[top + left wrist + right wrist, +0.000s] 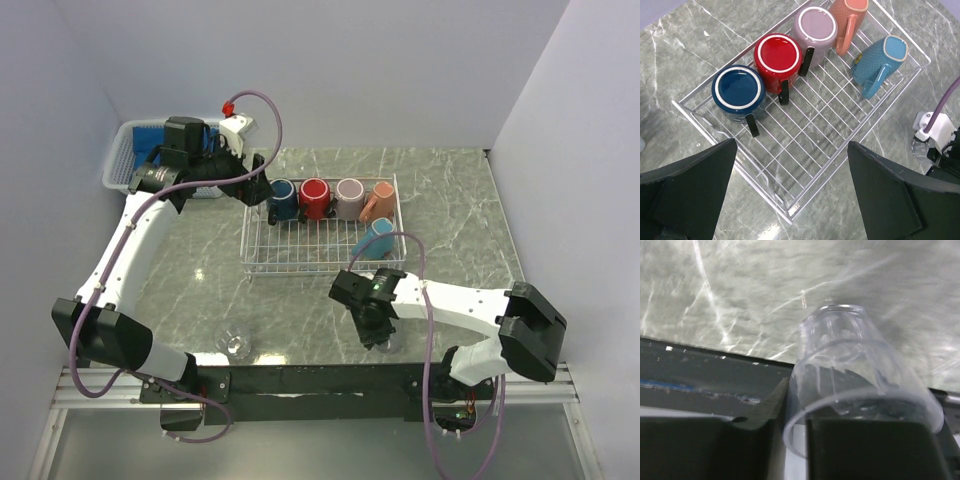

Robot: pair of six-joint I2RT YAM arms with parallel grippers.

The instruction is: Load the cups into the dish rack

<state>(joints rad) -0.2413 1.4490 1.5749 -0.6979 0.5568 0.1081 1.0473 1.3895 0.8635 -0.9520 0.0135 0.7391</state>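
The white wire dish rack [300, 255] holds five mugs: navy [283, 198], red [314, 197], mauve [349, 197], salmon-orange [378, 203] and light blue [374, 238]. My left gripper [262, 190] is open and empty above the rack's left end. In the left wrist view it [792, 150] hovers over the rack's corner [810, 145], near the navy mug [738, 89]. My right gripper [378, 335] is shut on the wall of a clear glass cup [850, 355] at the table's near edge. A second clear glass cup [237, 344] stands at the near left.
A white plastic basket [135, 150] with blue cloth stands at the far left behind the left arm. The black front rail [320, 378] runs just below the right gripper. White walls close in on the left, back and right.
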